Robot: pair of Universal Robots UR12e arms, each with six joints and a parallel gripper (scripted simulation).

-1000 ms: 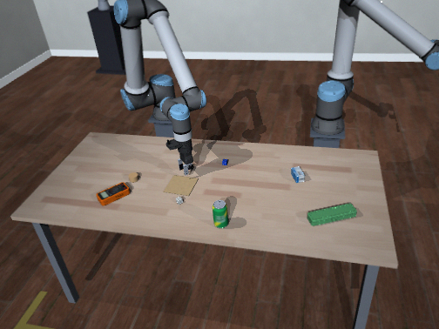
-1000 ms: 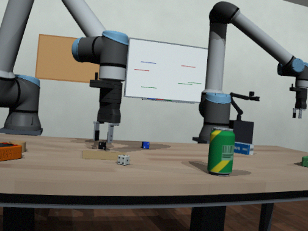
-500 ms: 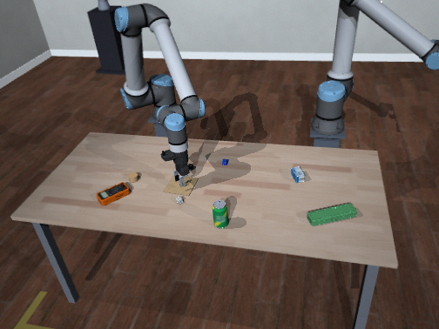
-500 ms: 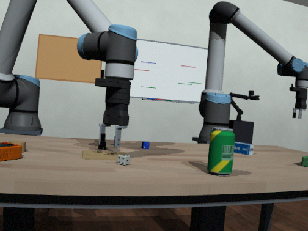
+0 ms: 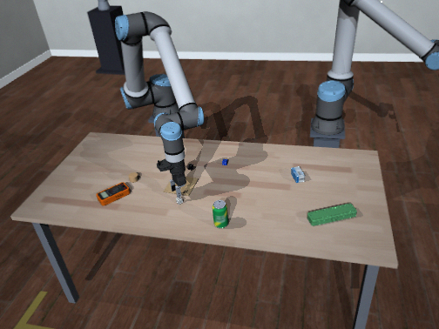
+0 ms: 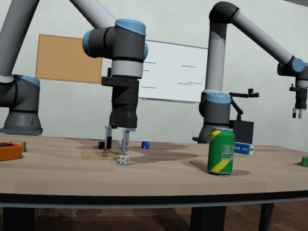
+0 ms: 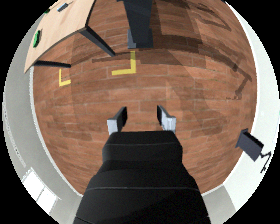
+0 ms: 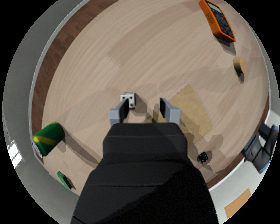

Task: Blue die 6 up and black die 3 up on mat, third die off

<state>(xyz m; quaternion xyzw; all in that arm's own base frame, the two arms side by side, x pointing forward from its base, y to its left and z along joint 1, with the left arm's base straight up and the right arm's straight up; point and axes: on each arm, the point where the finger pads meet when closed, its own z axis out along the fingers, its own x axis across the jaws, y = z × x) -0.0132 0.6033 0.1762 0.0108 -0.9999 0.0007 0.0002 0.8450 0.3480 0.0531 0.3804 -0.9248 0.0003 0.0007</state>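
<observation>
The tan mat lies on the table, partly behind my right gripper. My right gripper is open, low over the mat's edge, nothing between its fingers. The white die sits off the mat, close by one fingertip. The black die lies off the mat, behind it. The blue die lies off the mat, farther along the back. Their top faces are too small to read. My left gripper is open and empty, away from the table.
A green can stands near the front edge. An orange multimeter and a wooden block lie on one side. A blue-white box and a green brick lie on the other.
</observation>
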